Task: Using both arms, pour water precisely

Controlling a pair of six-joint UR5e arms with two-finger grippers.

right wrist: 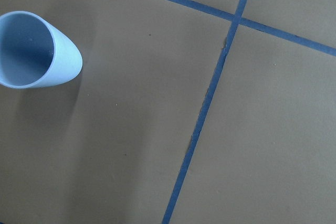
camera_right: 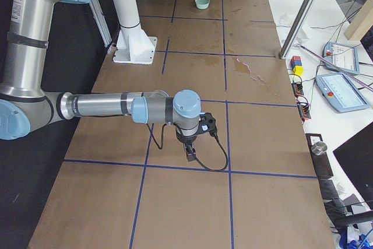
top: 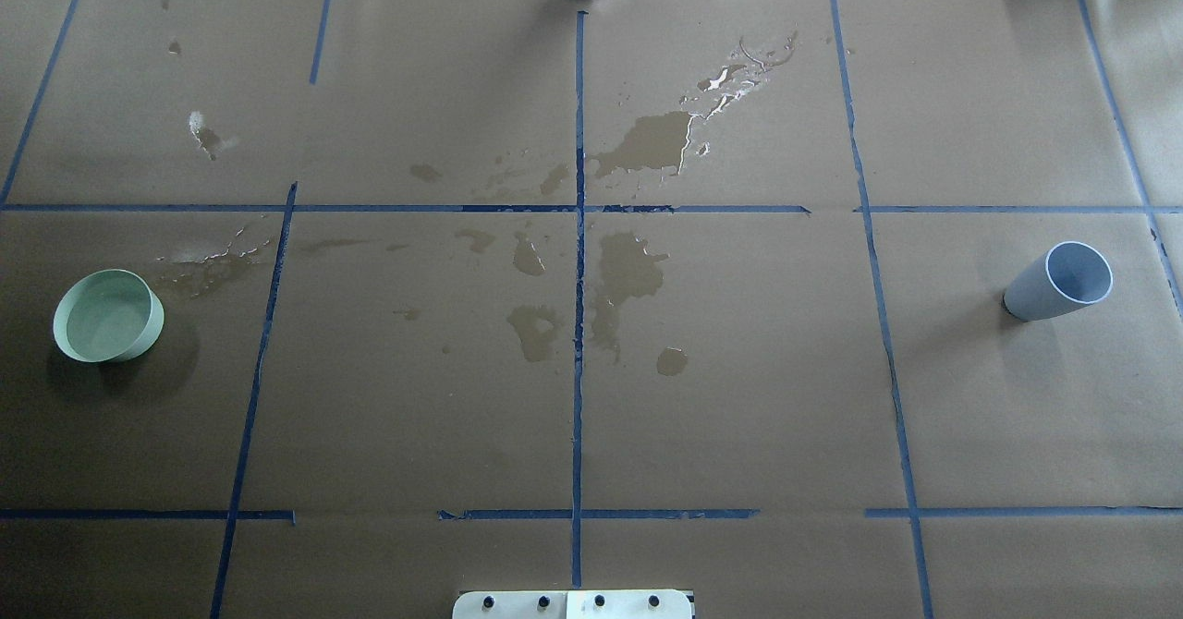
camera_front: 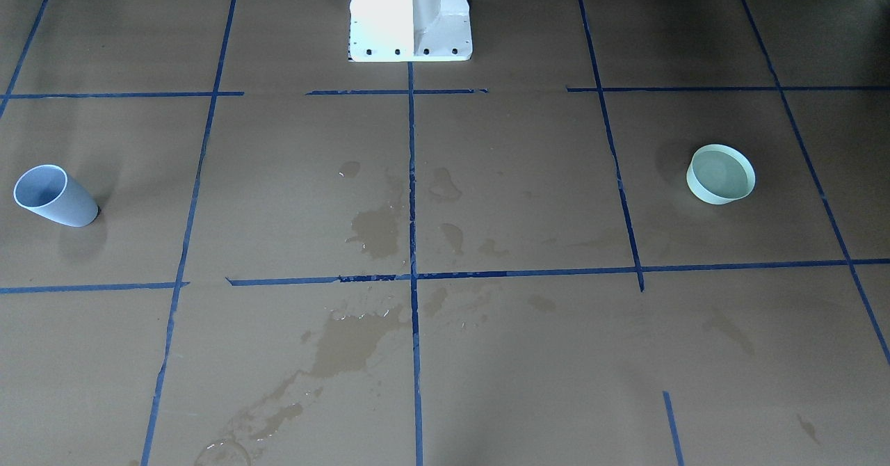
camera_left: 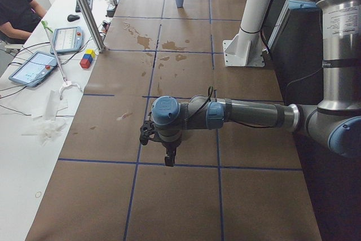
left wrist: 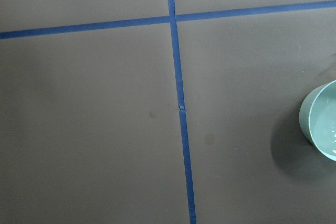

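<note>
Table [top: 739,397] first: brown paper gridded with blue tape [top: 579,342], wet stains [top: 628,268] pooled round the centre line. My left arm [camera_left: 248,114] and right arm [camera_right: 105,107] each reach out low over bare paper; their grippers show only in the side views, so I cannot tell how wide either stands, and neither appears to carry anything. Light blue cup [top: 1058,282] stands upright at my right, pale green bowl [top: 108,315] at my left, water [camera_front: 721,172] seemingly in the bowl. Judgement: approach each vessel from the side, grip low, lift level. Wide open room between them; cup sits near the table's right edge.
</note>
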